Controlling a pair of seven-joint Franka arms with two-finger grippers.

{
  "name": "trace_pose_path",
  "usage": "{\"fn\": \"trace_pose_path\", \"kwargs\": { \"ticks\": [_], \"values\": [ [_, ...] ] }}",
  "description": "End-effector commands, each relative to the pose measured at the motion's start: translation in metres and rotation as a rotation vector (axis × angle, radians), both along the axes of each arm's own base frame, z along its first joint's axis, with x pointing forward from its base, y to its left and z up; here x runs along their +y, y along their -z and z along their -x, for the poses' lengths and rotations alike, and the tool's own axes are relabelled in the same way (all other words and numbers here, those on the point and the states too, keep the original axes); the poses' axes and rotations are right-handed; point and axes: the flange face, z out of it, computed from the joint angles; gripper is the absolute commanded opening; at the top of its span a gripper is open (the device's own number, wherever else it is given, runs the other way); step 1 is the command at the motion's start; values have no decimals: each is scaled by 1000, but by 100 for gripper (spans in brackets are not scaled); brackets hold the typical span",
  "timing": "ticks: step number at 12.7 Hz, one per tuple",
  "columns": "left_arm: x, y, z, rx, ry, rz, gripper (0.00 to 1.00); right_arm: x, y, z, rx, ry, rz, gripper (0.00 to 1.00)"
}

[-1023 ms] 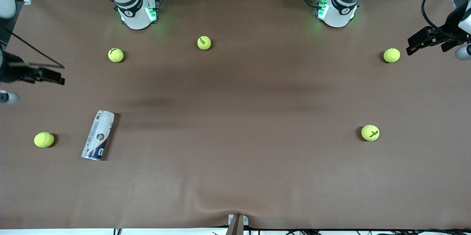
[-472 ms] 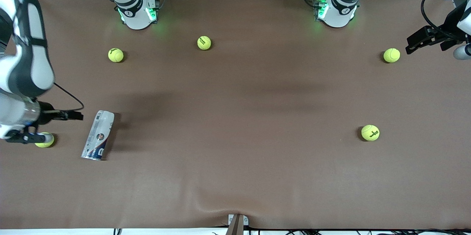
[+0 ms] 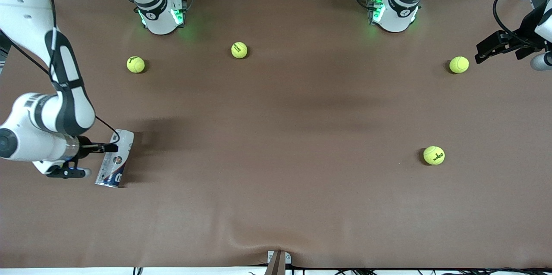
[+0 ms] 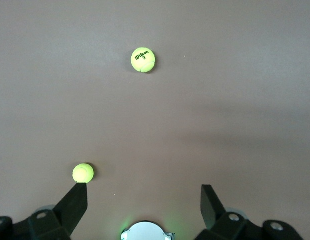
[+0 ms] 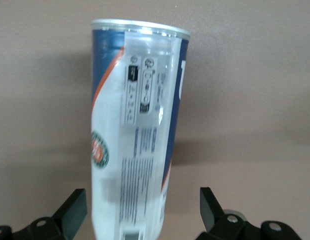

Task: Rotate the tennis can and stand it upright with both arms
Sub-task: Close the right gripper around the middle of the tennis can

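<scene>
The tennis can (image 3: 116, 160) lies on its side on the brown table toward the right arm's end, its silvery rim pointing toward the front camera. My right gripper (image 3: 100, 160) hangs open at the can, one black finger over its upper part and the other beside it. In the right wrist view the can (image 5: 137, 125) runs up between the spread fingers of the right gripper (image 5: 142, 207), with nothing gripped. My left gripper (image 3: 481, 53) waits open over the left arm's end of the table, next to a tennis ball (image 3: 459, 64). Nothing lies between the fingers of the left gripper (image 4: 143, 197).
Loose tennis balls lie on the table: two (image 3: 136, 64) (image 3: 239, 50) near the right arm's base and one (image 3: 434, 155) nearer the front camera toward the left arm's end. The left wrist view shows two balls (image 4: 143, 60) (image 4: 83, 173). The cloth has a ripple (image 3: 241, 236) at the front edge.
The right arm has swung in from the table's end and come down to the can, now covering the ball beside it. The left arm has barely moved.
</scene>
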Motion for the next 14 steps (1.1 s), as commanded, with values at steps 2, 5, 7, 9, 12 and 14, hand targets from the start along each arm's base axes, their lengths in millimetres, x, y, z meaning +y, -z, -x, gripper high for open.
{"fn": "trace_pose_path", "kwargs": {
  "ticks": [2,5,7,9,12,14],
  "values": [
    [1,-2,3,8,5,0,100,-1,19,-4,-13,-10,-6,100],
    [1,-2,3,8,5,0,100,-1,34,-5,-16,-7,-6,100],
    [1,-2,2,8,7,1,100,-1,38,-4,-10,-7,-7,100],
    [-1,-2,2,7,10,1,100,-2,40,-4,-11,-7,-7,100],
    [0,-2,2,9,10,2,100,-1,39,-5,-14,-29,-12,66],
    [1,-1,2,10,12,3,100,4,28,-10,-31,-99,-21,66]
  ]
}}
